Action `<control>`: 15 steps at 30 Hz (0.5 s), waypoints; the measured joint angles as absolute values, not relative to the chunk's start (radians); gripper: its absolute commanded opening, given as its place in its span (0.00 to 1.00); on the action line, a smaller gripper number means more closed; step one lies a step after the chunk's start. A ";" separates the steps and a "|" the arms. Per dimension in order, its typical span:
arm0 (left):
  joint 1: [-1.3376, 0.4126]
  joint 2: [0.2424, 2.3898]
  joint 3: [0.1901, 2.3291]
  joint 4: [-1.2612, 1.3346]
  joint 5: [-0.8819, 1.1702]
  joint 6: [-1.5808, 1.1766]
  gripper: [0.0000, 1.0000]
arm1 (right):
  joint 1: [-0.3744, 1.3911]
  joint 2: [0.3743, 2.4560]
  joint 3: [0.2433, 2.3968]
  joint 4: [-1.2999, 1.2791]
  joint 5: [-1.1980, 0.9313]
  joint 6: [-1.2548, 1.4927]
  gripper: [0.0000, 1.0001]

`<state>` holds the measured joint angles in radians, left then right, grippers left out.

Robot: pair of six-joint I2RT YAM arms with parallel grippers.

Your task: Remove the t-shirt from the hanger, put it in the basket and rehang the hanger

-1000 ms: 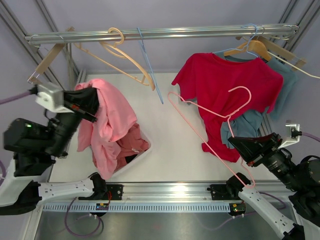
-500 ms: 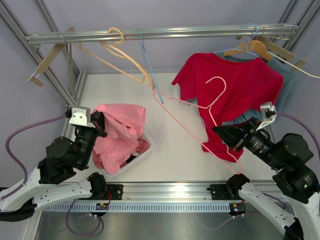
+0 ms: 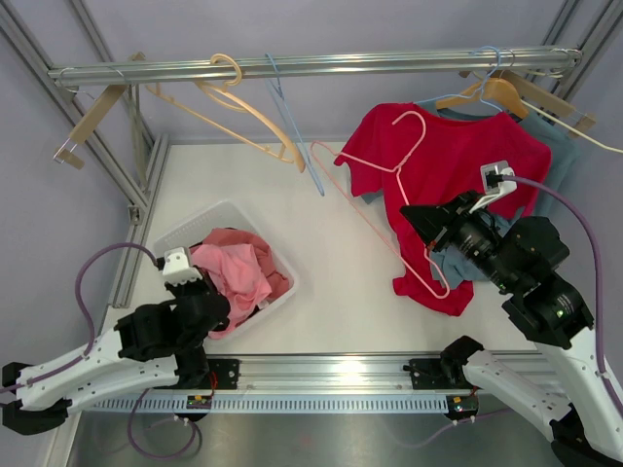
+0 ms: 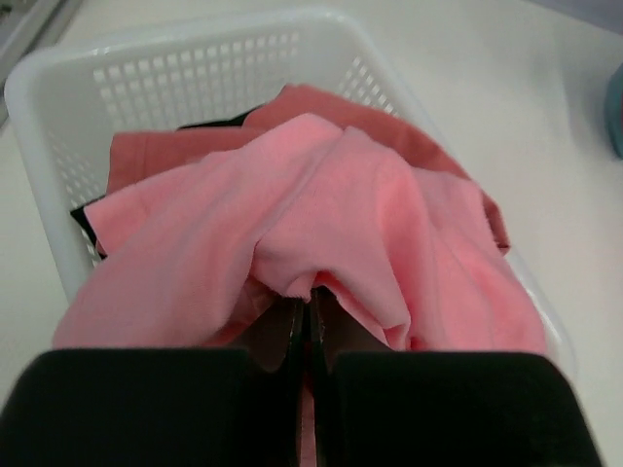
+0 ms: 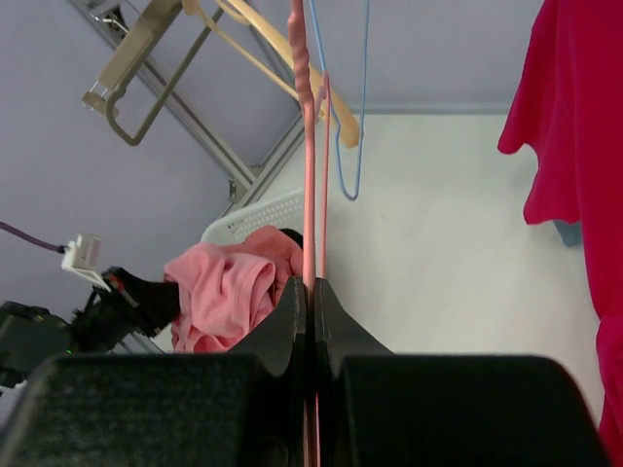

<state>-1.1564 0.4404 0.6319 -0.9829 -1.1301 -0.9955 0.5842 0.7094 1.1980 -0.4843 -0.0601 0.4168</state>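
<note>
The pink t-shirt (image 3: 234, 268) lies bunched in the white basket (image 3: 190, 229), off its hanger. My left gripper (image 3: 214, 294) sits low at the basket's near side, shut on a fold of the shirt (image 4: 321, 204) just above the basket (image 4: 195, 49). My right gripper (image 3: 417, 216) is shut on the bare pink wire hanger (image 3: 413, 153) and holds it up in front of a red shirt, hook pointing up toward the rail. In the right wrist view the hanger's wire (image 5: 309, 146) runs straight up from the closed jaws.
A metal rail (image 3: 321, 66) crosses the back with empty wooden hangers (image 3: 243, 107) and a blue wire hanger (image 3: 292, 126). A red t-shirt (image 3: 458, 156) and a teal shirt (image 3: 560, 165) hang at the right. Frame posts stand at the left.
My left gripper has come down and forward, lowering the pink shirt into the basket. My right gripper has moved the bare hanger back toward the rail.
</note>
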 measured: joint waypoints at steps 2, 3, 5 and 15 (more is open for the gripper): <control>-1.145 0.485 0.604 -1.016 -1.132 -1.085 0.00 | 0.584 0.722 1.221 -0.473 -0.046 0.406 0.00; -1.137 0.497 0.593 -1.029 -1.132 -1.119 0.00 | 0.584 0.728 1.232 -0.464 -0.046 0.402 0.00; -1.123 0.501 0.573 -1.052 -1.133 -1.178 0.01 | 0.584 0.739 1.249 -0.444 -0.051 0.398 0.00; -1.113 0.394 0.645 -1.101 -1.082 -1.183 0.99 | 0.584 0.797 1.333 -0.424 -0.008 0.368 0.00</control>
